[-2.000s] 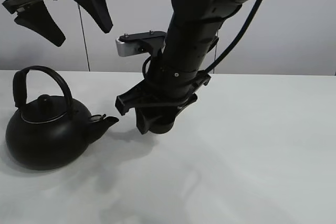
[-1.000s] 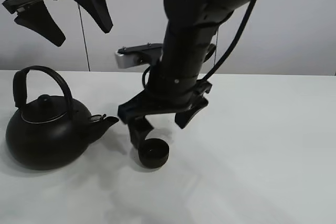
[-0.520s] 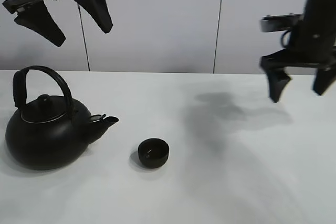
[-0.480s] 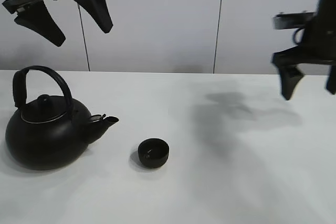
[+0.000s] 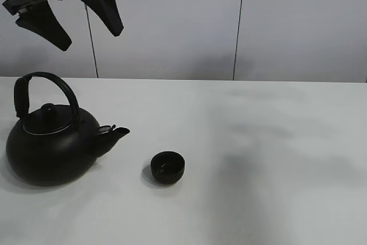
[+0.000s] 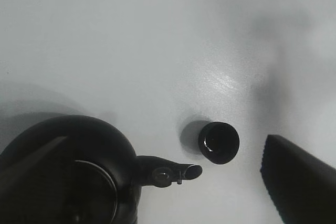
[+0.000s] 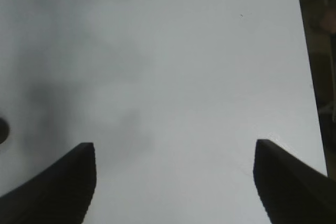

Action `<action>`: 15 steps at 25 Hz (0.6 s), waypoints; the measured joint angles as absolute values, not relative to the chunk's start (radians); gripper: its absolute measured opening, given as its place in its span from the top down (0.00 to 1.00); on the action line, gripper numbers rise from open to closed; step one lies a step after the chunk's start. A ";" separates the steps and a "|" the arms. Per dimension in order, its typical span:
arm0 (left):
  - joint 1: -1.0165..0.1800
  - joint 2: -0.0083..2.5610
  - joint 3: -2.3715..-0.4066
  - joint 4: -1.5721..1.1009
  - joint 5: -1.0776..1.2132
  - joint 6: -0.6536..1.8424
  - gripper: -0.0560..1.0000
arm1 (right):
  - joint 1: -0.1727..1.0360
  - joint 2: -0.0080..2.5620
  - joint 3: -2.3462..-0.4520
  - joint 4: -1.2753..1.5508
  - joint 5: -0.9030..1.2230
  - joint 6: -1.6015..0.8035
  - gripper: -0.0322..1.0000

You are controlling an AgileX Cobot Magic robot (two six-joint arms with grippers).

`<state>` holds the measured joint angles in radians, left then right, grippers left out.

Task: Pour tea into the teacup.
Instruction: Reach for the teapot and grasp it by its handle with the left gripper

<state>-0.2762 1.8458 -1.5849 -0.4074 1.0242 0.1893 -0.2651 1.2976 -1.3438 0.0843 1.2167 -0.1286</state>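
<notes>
The teacup (image 5: 167,167) stands on the table (image 5: 287,170) just right of the kettle (image 5: 50,144) spout; left gripper (image 5: 90,37) and right gripper (image 7: 173,148) hang with jaws apart.

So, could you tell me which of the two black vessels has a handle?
The kettle, the large round one with an arched handle and a spout. The teacup standing apart just off its spout is small, bowl-shaped and handleless.

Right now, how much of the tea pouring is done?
The teacup stands ready near the spout of the kettle. Nothing is in hand: the left gripper hangs open above the kettle, the right gripper is open over the table. Left: grasp the kettle's handle, lift, tilt, pour.
</notes>
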 joint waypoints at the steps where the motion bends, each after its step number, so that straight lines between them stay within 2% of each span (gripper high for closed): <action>1: -0.276 1.846 -1.585 -0.407 1.024 0.189 0.29 | -0.253 1.202 -1.308 0.102 1.220 -0.139 0.42; 5: -0.276 1.846 -1.585 -0.407 1.024 0.189 0.29 | -0.181 0.809 -1.138 0.126 1.191 -0.159 0.43; 8: -0.276 1.846 -1.585 -0.407 1.024 0.189 0.29 | -0.173 0.532 -1.019 0.061 1.181 -0.103 0.43; 15: -0.276 1.846 -1.585 -0.407 1.024 0.189 0.29 | -0.119 0.117 -0.803 -0.019 1.269 -0.016 0.43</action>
